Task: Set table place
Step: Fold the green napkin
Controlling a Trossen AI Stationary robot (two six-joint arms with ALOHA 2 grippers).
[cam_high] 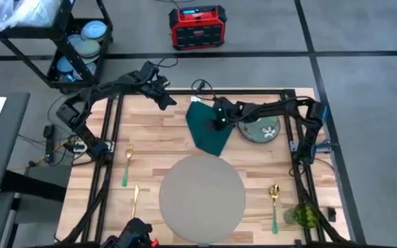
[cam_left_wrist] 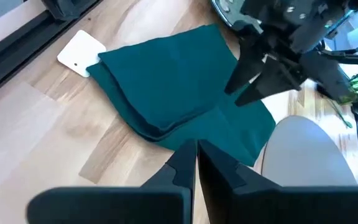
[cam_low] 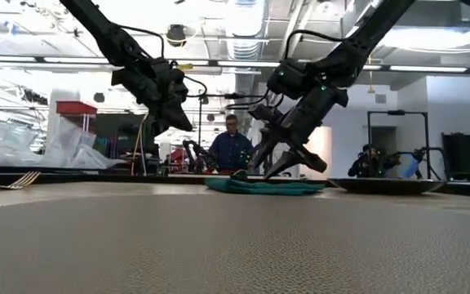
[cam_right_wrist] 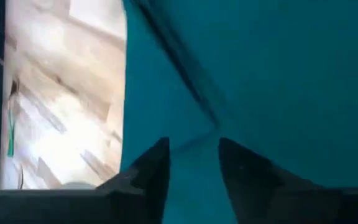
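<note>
The round grey placemat lies flat at the lower centre of the table; being round, it has no long axis. The green napkin runs lengthwise from the upper centre down toward it. The right gripper, jaws apart, hangs over the napkin. The left gripper, jaws together, hovers upper left of the napkin.
</note>
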